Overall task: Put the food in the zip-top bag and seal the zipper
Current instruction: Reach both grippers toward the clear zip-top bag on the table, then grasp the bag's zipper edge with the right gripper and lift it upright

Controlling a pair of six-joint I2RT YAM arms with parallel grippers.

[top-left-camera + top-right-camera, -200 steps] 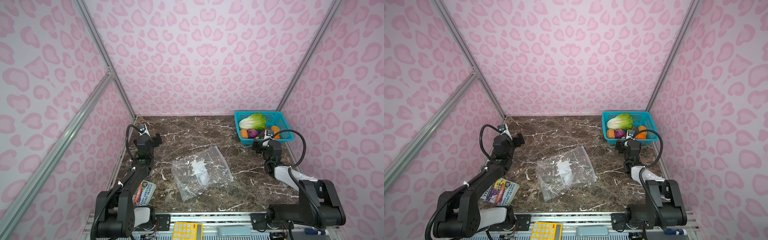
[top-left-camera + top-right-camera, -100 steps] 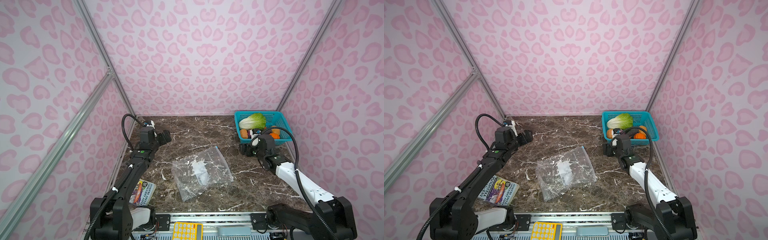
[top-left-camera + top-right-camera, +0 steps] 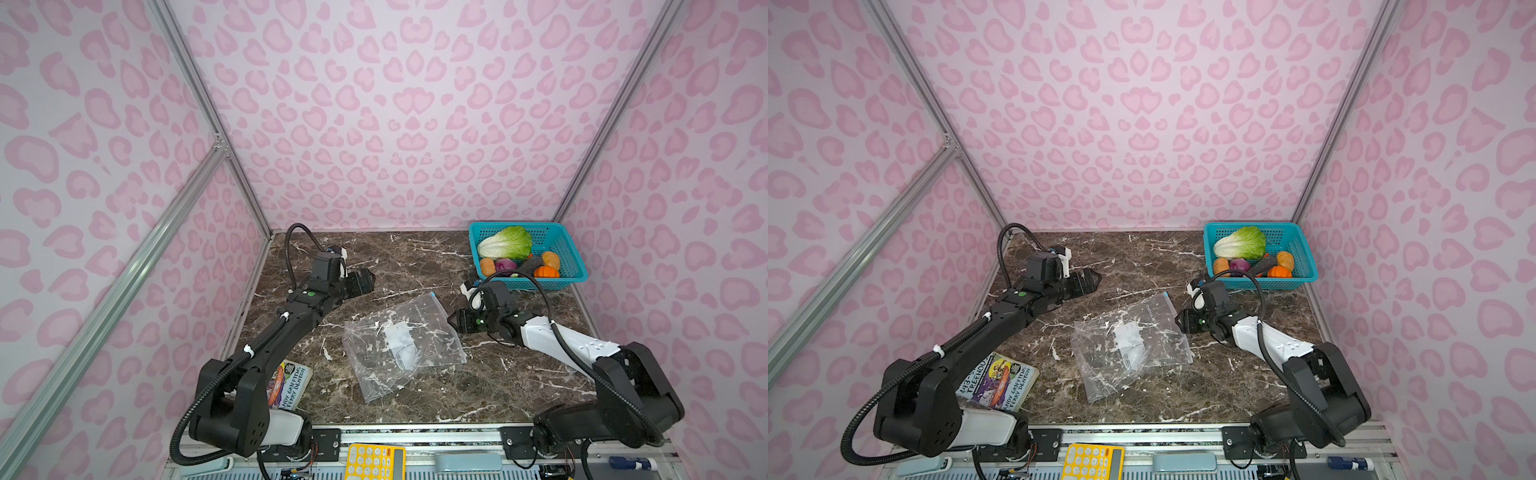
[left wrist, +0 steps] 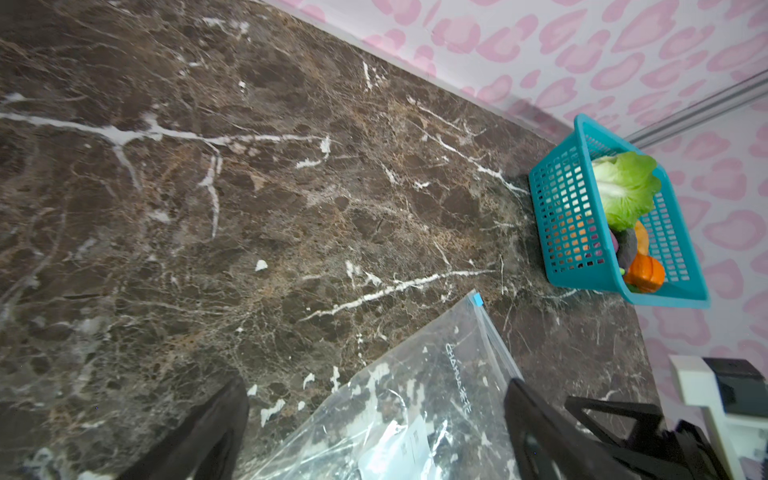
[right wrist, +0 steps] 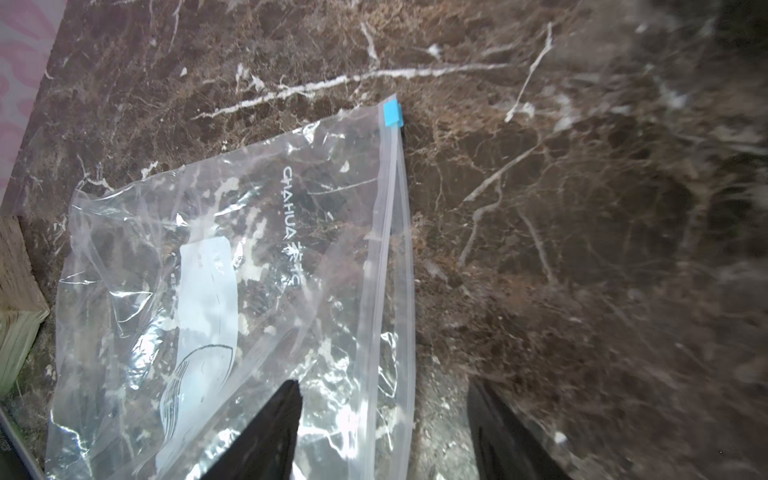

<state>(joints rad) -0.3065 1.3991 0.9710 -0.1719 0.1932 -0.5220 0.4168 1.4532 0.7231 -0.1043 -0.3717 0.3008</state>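
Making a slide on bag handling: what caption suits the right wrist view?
Right gripper, jaws open, framing the zipper of the flat clear zip-top bag on the marble table.

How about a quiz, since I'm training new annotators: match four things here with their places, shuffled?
Things:
1. cabbage
2. zip-top bag
3. book
4. yellow calculator

Places:
A. on the front rail, off the marble
B. inside the teal basket
C. flat in the middle of the marble table
D. beside the left arm's base

Pairs: 1-B, 2-C, 3-D, 4-A
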